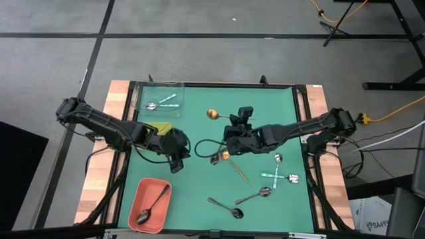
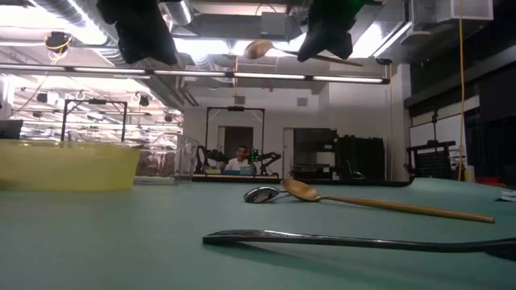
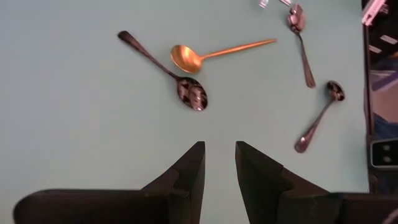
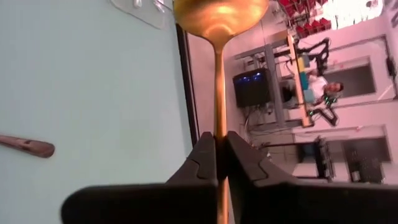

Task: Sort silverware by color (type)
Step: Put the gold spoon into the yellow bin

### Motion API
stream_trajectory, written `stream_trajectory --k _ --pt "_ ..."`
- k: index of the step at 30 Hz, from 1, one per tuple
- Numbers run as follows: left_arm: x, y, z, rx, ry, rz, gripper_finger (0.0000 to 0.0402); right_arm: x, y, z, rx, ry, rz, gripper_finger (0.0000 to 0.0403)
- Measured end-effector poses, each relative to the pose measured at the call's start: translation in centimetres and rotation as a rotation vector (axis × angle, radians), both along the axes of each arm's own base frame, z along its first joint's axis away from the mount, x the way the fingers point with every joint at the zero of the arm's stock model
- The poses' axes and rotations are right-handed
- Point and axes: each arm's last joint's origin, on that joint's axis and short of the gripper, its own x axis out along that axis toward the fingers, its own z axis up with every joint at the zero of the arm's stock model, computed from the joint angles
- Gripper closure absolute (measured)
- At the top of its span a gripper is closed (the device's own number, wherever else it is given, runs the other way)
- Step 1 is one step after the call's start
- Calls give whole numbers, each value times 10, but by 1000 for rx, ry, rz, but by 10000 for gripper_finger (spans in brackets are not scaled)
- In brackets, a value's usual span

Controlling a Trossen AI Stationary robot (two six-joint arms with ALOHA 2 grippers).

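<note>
My right gripper is shut on a gold spoon, raised above the middle of the green mat; the low view shows this spoon high over the table. My left gripper is open and holds nothing, hovering over bare mat left of centre. Beyond its fingers, flat on the mat, lie a dark spoon and a second gold spoon, their bowls side by side. Silver spoons and another dark spoon lie to the right and near. My right gripper pinches the gold spoon's thin handle between its two fingers, about midway along it. The handle runs along the fingers and passes back between them. The spoon is lifted clear of the table and roughly level, with its bowl sticking out beyond the fingertips toward the table's left.
A clear tray with silver spoons sits at the far left of the mat. A salmon tray holding a dark spoon is at the near left. A yellow-green tray is partly under my left arm. A person sits in the room behind.
</note>
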Motion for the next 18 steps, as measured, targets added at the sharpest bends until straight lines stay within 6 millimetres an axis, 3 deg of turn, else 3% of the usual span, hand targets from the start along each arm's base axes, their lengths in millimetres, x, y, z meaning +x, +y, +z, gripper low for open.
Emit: stream_trajectory --k 10,18 --pt "5 26 0 -9 3 92 318 0 9 0 -40 79 91 402" --pt "8 58 0 -25 22 39 318 5 13 0 17 134 242 402"
